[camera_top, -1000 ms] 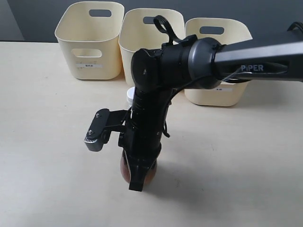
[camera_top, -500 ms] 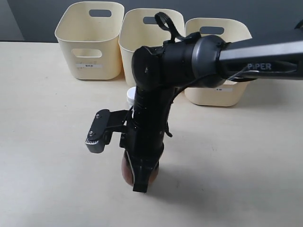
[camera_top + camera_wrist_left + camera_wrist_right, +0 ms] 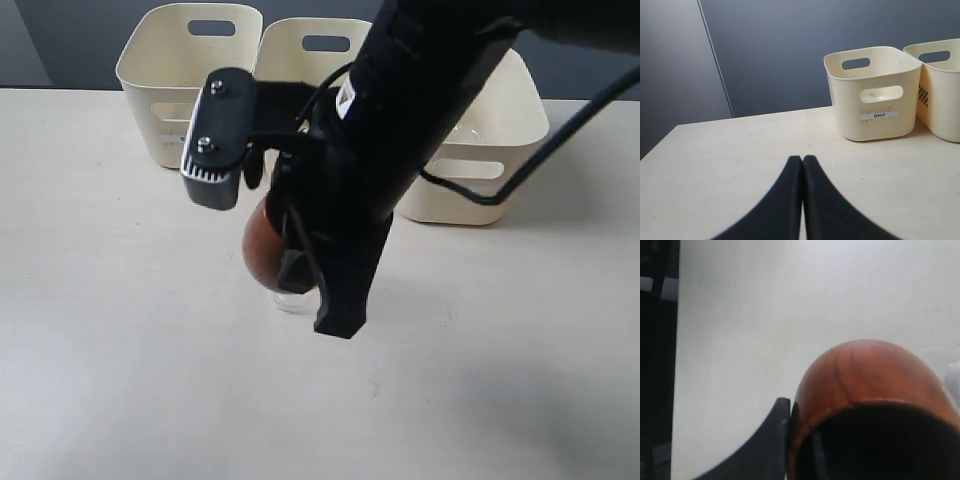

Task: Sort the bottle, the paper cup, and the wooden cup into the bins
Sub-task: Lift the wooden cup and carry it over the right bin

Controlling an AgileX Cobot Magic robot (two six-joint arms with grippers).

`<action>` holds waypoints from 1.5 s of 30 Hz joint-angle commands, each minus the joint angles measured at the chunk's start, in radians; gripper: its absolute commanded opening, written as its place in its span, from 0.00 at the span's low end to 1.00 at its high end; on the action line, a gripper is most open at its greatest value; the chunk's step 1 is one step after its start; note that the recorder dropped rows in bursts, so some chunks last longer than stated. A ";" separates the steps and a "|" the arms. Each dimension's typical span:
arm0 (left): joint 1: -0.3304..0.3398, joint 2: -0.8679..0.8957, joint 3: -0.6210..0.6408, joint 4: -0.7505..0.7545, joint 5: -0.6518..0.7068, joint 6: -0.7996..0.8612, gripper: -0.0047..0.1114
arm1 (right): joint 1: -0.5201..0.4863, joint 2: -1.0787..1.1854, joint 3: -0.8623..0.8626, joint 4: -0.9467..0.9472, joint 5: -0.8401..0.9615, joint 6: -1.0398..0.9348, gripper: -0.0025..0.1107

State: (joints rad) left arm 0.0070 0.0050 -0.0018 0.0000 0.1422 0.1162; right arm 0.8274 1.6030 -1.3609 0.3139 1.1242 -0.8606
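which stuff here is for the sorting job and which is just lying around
Job: wooden cup, held by the right gripper; bottle, mostly hidden behind it; three bins.
Lying about: nothing seen; the paper cup is not in view.

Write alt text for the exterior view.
The right gripper holds the wooden cup above the table, its black arm filling mid-frame. Three cream bins stand behind; the clear base of the bottle shows just below the cup.

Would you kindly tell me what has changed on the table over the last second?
The right gripper, shut on the wooden cup as before, has lifted it off the table. The bins and the bottle stayed where they were.
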 commanded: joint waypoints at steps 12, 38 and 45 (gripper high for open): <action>0.000 -0.005 0.002 0.000 -0.007 -0.002 0.04 | -0.001 -0.181 -0.001 -0.181 -0.094 0.136 0.02; 0.000 -0.005 0.002 0.000 -0.007 -0.002 0.04 | -0.088 -0.202 -0.001 -0.665 -0.316 0.548 0.02; 0.000 -0.005 0.002 0.000 -0.007 -0.002 0.04 | -0.210 -0.202 -0.001 -0.651 -0.336 0.548 0.02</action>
State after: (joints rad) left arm 0.0070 0.0050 -0.0018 0.0000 0.1422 0.1162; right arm 0.6579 1.4118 -1.3609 -0.3371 0.8237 -0.3173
